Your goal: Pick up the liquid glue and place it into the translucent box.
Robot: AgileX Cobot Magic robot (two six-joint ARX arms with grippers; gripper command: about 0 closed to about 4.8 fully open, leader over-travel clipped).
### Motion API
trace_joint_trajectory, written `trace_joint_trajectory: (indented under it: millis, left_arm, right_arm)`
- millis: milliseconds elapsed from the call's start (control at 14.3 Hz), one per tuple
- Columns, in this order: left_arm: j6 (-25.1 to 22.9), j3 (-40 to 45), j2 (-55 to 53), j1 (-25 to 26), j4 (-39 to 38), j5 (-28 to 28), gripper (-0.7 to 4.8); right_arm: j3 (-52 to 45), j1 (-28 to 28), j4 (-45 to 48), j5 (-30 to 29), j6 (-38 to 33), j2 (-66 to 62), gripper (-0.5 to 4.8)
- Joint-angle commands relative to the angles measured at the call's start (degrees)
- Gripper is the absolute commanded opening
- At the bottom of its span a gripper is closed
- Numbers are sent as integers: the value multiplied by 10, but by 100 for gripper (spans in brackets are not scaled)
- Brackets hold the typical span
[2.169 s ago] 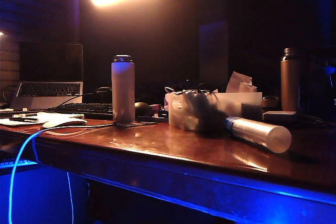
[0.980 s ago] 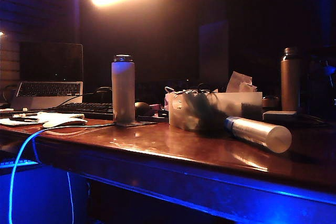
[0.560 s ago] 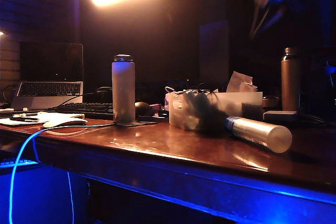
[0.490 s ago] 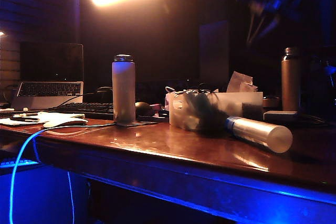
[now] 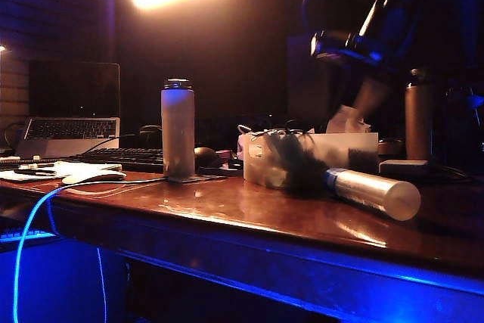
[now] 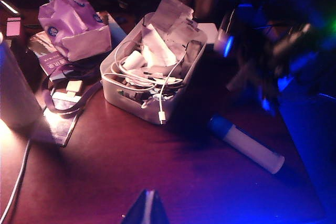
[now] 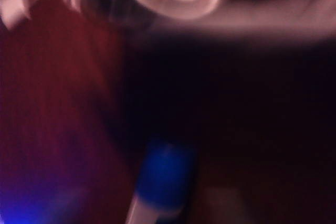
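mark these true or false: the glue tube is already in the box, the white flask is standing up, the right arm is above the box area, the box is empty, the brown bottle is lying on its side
1. The liquid glue is already inside the translucent box. False: it lies on the table in front of the box.
2. The white flask stands upright. True.
3. The right gripper is up in the air above the box area. True, though motion blur hides how its fingers stand.
4. The box is empty. False: the left wrist view shows cables and paper scraps in it.
5. The brown bottle lies on its side. False: it stands upright behind the box.
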State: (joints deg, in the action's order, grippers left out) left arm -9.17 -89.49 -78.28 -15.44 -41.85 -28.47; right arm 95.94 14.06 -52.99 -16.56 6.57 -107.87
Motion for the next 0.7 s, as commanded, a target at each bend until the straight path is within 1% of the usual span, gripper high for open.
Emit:
trace_joint_trajectory:
  millis: [70,420,560,700]
  left_arm:
    - [2,-3,1,0,4,-3,-5]
    - [2,-3,1,0,4,-3,-5]
    - [2,-3,1,-1,4,-3,-5]
    - [2,-3,1,-1,3,-17,-5]
  right_arm:
    - [2,7,-45,-1,16,-11,479]
    - [2,15,-52,3,16,-22,479]
    - [2,28,-54,25,20,-34,479]
    - [2,43,-55,47,23,-50,479]
